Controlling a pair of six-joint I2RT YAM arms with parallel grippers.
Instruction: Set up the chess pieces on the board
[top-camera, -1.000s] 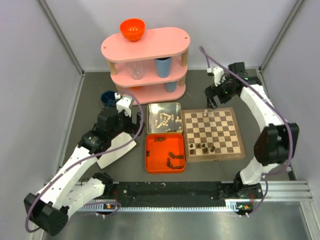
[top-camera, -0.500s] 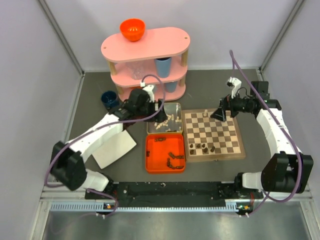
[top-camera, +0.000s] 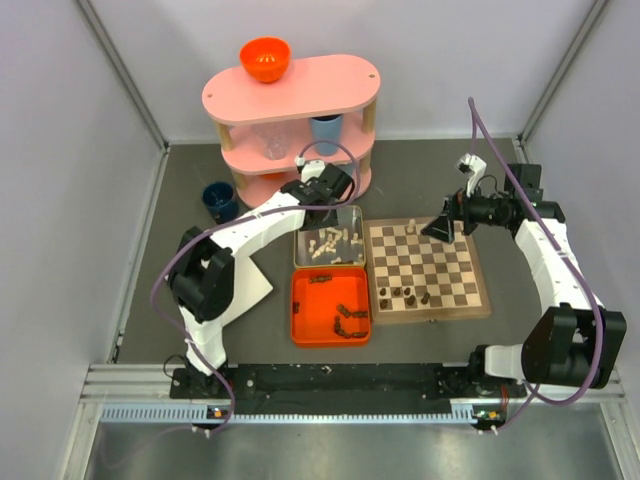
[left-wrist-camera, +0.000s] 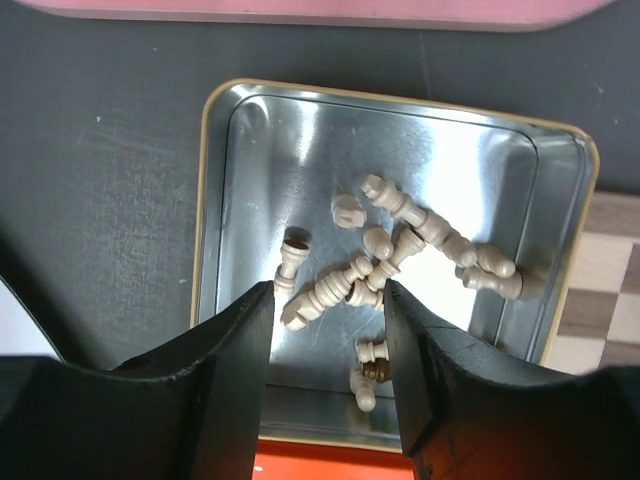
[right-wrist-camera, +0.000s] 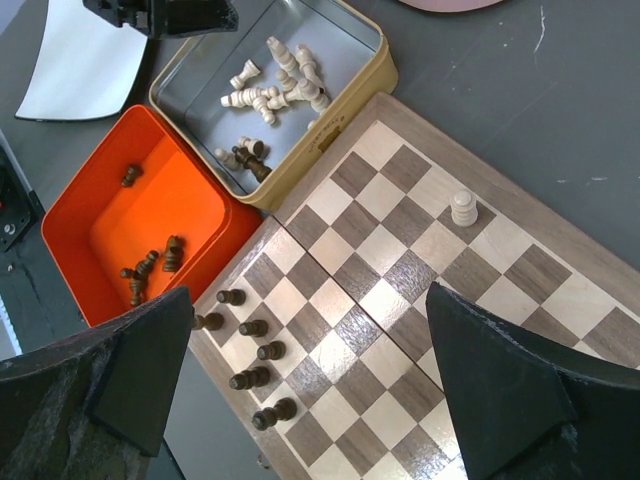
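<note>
On the far left of the overhead view, a blue cup (top-camera: 215, 197) sits partly behind the left arm, and that arm also covers part of the white sheet (top-camera: 250, 288). Behind them stands the pink shelf (top-camera: 290, 92) with an orange bowl (top-camera: 265, 58) on top; its lower tiers hold a clear glass and a light blue cup.

The left gripper (left-wrist-camera: 327, 300) hangs over the silver tin (left-wrist-camera: 222, 200). Its fingers are partly apart, with a heap of cream chess pieces (left-wrist-camera: 400, 248) lying on the tin floor between and beyond them. I can't tell whether the tips touch any piece, but nothing looks clamped.

Just in front of the tin is the orange tray (right-wrist-camera: 100, 215), which holds several dark pieces (right-wrist-camera: 150, 265) too small to identify.

The board (right-wrist-camera: 400, 290) lies just right of the tin and tray. A short row of dark pawns (right-wrist-camera: 250, 352) stands along its near edge, and a lone cream piece (right-wrist-camera: 462, 208) stands at the far edge.

The right gripper (right-wrist-camera: 320, 390) hovers above the board with its fingers spread wide, holding nothing. The fingers cut off two corners of its own wrist view.
</note>
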